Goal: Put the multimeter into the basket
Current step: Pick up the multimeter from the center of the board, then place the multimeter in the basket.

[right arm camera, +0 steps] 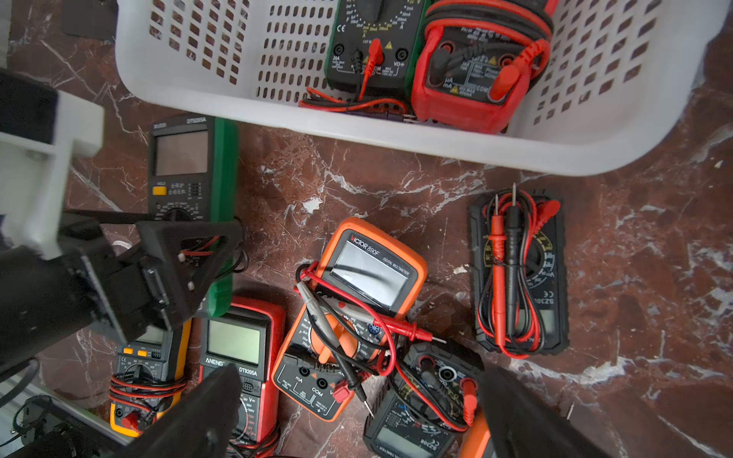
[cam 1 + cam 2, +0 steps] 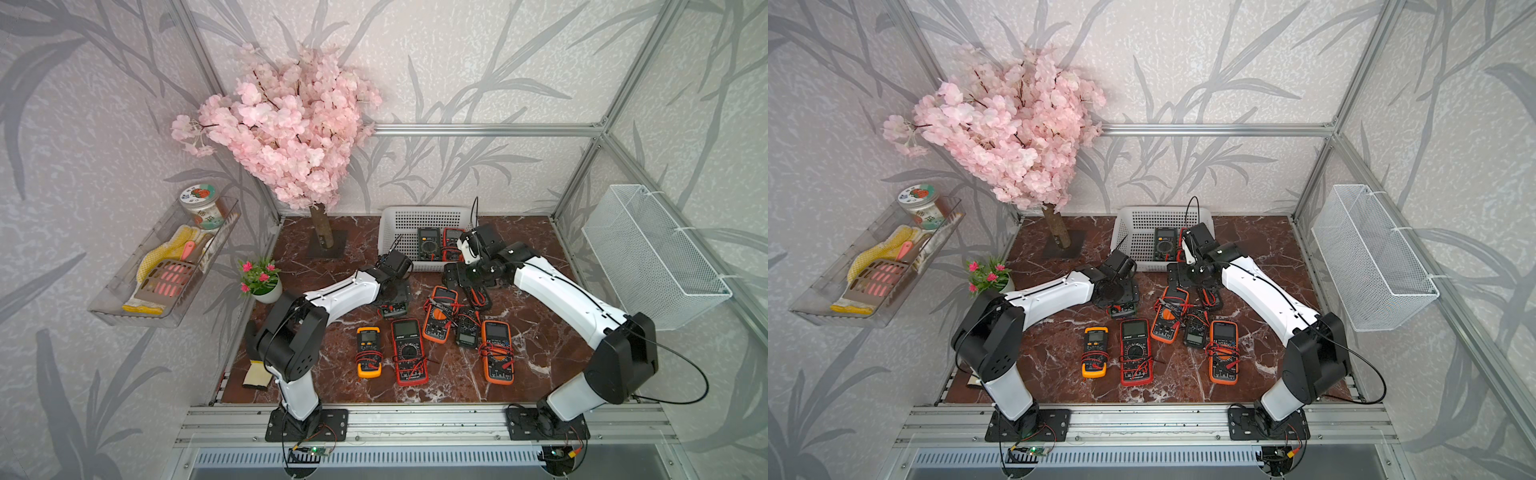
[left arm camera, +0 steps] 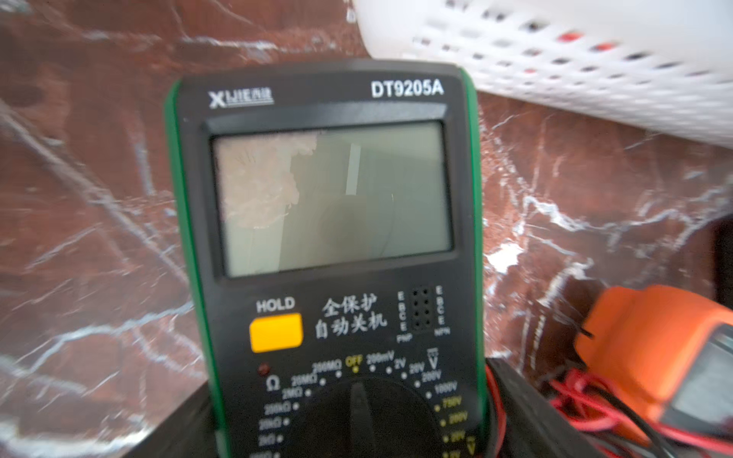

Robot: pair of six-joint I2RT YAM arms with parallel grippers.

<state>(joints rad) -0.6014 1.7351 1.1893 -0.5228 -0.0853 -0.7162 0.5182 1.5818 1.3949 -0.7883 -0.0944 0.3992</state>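
Left gripper (image 1: 158, 228) pinching the green meter (image 3: 329, 238), basket (image 1: 396, 146) just ahead; right gripper (image 1: 359, 372) spread wide, orange meter (image 1: 369, 273) beneath it.

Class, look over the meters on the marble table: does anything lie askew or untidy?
The orange Victor meter lies slanted, its probe leads loose and sprawling onto the small black meter beside it.

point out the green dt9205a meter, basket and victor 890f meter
green DT9205A multimeter (image 3: 333, 198), left wrist view, its display
basket (image 1: 396, 138), right wrist view, near rim
Victor 890F multimeter (image 1: 369, 273), right wrist view, its display
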